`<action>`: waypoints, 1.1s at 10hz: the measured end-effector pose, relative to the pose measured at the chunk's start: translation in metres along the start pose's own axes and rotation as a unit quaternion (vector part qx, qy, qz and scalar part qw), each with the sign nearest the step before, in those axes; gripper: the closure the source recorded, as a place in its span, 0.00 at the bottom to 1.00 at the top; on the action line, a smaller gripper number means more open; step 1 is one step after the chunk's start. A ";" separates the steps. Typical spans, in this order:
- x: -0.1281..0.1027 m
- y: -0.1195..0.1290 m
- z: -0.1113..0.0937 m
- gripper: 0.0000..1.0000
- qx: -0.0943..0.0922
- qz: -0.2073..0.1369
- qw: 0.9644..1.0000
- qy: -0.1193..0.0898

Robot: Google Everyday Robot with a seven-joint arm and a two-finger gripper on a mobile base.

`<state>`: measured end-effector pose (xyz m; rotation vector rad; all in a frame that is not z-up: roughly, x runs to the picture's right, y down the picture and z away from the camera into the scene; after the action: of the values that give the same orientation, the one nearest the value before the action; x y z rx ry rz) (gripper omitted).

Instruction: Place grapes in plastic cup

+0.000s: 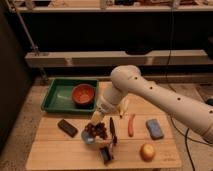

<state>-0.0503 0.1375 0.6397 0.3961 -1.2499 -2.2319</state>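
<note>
The dark reddish-purple grapes (96, 131) hang in my gripper (96, 125), just over the small light-blue plastic cup (88, 138) near the middle of the wooden table. The bunch covers the upper right of the cup; the cup's left and lower part shows. My white arm reaches in from the right and bends down to the gripper, which is shut on the top of the bunch. I cannot tell whether the grapes touch the cup's inside.
A green tray (56, 96) with an orange-red bowl (83, 94) stands at the back left. A dark block (67, 127) lies left of the cup, a black tool (107, 154) in front of it. A red stick (131, 125), blue sponge (154, 128) and yellow-orange fruit (147, 151) lie to the right.
</note>
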 end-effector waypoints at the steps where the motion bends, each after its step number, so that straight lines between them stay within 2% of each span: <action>1: 0.000 -0.006 0.005 1.00 0.001 -0.008 1.000 -0.006; 3: 0.002 -0.017 0.016 1.00 -0.001 -0.019 1.000 -0.019; 6: 0.005 -0.016 0.027 0.99 -0.001 -0.022 0.999 -0.025; 7: 0.007 -0.015 0.029 0.96 0.000 -0.021 0.999 -0.026; 11: 0.019 -0.007 0.034 0.57 0.000 -0.020 1.000 -0.024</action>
<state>-0.0853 0.1527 0.6519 0.3735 -1.2762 -2.2885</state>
